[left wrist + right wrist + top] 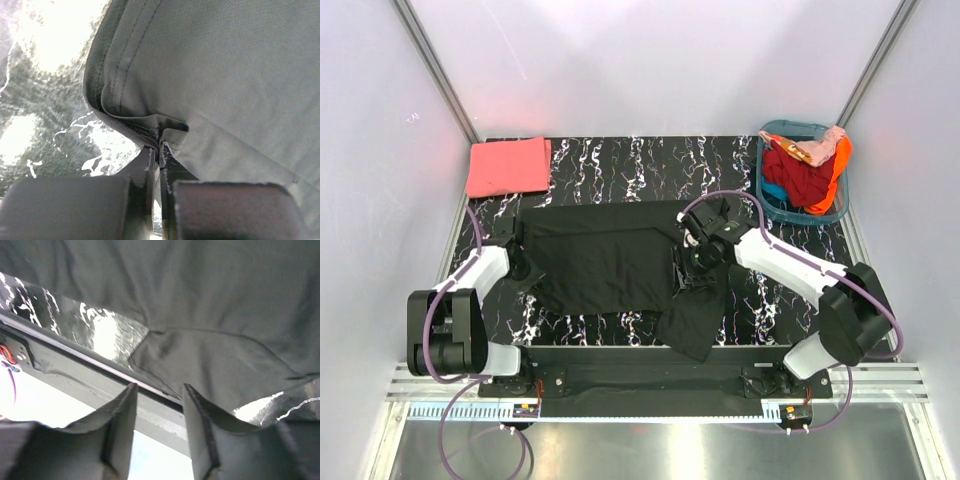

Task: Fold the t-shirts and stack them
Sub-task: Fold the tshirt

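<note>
From above, the black t-shirt (pixel 610 262) lies spread across the middle of the marbled desk (pixel 620 155), with one flap reaching the near edge. The coral-pink t-shirt (pixel 507 166) sits folded at the far left corner.

Left wrist view: the left claw (pixel 159 152) is clenched on a hem fold of the black shirt.

Right wrist view: the right claw (pixel 159 400) is released, its fingers apart near the shirt's edge with nothing between them.

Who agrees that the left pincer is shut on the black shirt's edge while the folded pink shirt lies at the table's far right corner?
No: the top view shows the folded pink shirt at the far left corner. The left pincer is shut on the edge of the black shirt.
</note>
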`<action>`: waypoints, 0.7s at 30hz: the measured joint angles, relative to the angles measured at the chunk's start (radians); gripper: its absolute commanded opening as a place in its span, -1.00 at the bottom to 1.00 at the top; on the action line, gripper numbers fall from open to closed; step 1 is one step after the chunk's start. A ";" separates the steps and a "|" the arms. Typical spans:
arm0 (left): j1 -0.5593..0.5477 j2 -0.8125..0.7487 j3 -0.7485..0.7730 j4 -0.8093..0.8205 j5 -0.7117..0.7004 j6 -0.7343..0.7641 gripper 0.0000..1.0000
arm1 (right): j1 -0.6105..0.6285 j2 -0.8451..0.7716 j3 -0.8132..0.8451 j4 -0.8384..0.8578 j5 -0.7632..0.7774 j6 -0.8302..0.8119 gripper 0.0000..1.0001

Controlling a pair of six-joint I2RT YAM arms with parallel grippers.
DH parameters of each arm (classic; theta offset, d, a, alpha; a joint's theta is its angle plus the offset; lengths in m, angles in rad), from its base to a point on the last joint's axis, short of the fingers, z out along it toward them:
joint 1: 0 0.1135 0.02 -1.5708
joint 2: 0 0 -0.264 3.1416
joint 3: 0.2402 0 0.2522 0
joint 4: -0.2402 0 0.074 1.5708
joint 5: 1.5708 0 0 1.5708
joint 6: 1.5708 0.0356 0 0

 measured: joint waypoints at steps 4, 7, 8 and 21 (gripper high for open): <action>0.000 -0.065 -0.018 -0.010 -0.001 -0.021 -1.00 | 0.000 -0.039 -0.061 -0.013 -0.002 0.004 -0.24; 0.000 -0.105 -0.041 -0.012 0.001 -0.046 -1.00 | 0.000 -0.111 -0.158 -0.025 -0.016 0.035 -0.24; 0.000 -0.116 -0.051 -0.012 0.002 -0.053 -1.00 | 0.000 -0.140 -0.197 -0.023 -0.029 0.049 -0.24; 0.000 -0.122 -0.080 -0.014 0.006 -0.071 -1.00 | 0.011 -0.412 -0.505 -0.033 -0.088 0.253 -0.03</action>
